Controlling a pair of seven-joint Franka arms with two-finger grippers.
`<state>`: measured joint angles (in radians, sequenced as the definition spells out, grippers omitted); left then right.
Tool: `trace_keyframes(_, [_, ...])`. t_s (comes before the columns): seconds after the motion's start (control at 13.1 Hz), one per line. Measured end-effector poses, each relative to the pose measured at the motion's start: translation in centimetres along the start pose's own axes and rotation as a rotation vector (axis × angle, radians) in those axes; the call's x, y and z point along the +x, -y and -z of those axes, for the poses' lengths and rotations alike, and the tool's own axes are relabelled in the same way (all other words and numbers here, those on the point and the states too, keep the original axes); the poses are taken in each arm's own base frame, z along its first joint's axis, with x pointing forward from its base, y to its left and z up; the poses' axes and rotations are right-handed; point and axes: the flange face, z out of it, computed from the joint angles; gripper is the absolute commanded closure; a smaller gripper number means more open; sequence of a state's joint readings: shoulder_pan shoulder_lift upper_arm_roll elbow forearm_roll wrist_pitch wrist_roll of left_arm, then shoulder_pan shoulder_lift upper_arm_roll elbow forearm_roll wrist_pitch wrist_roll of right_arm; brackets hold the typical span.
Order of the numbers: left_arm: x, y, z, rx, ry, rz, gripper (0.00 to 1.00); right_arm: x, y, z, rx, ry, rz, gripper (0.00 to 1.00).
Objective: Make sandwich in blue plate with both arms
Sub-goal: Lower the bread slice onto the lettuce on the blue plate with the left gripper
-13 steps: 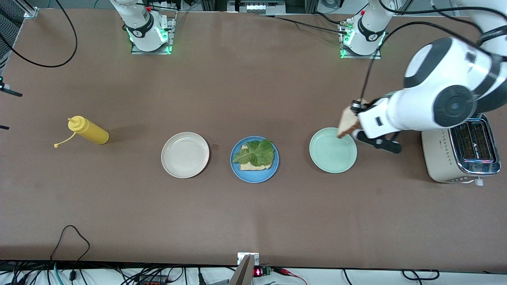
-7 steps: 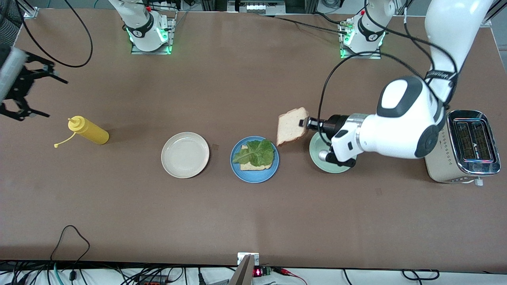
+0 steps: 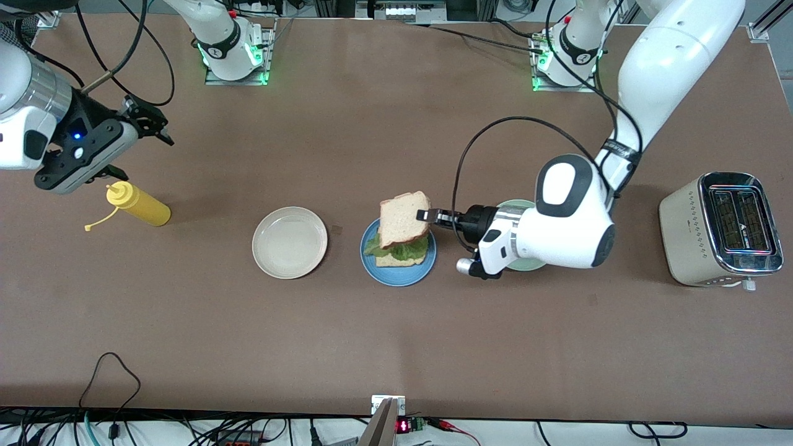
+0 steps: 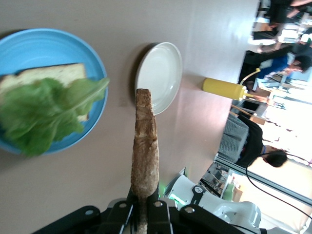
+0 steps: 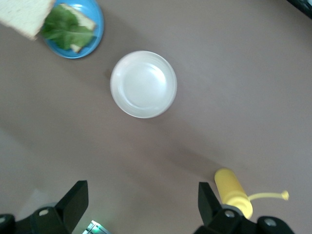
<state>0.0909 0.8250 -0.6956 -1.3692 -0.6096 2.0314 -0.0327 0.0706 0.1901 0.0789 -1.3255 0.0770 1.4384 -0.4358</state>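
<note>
I see the left gripper [image 3: 426,215] clamped on a bread slice [image 3: 404,218], held over the blue plate [image 3: 396,275], where a lower slice [image 3: 396,259] and lettuce [image 3: 403,251] lie. The right gripper [image 5: 142,201], fingers apart, hangs over the mustard bottle [image 3: 137,204].

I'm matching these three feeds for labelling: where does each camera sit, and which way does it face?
Front view: high across the table, facing both bases; both arms show, left claw shut on a bread slice over the blue plate.
Left wrist view: looks along the slice.
Right wrist view: looks down past the open right claw.
All three share the cream plate.
</note>
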Motion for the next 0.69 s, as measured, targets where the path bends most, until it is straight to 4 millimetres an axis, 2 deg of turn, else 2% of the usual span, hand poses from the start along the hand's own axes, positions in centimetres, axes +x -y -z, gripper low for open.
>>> trace_keyframes(0.38, [1.0,6.7,-5.3,-0.088,-0.019,-0.097,0.96,-2.8,-4.6,-0.1,0.003,0.037,-0.313,0.00])
trace_keyframes(0.53, [0.8,8.2,-6.4,-0.107,-0.021,-0.136,0.96,-3.8,-6.5,-0.4,0.002,0.045,-0.363,0.00])
trace_keyframes(0.69, [1.1,10.2,-6.9,-0.109,-0.028,-0.194,0.94,-4.4,-7.6,-1.0,0.001,0.061,-0.389,0.00])
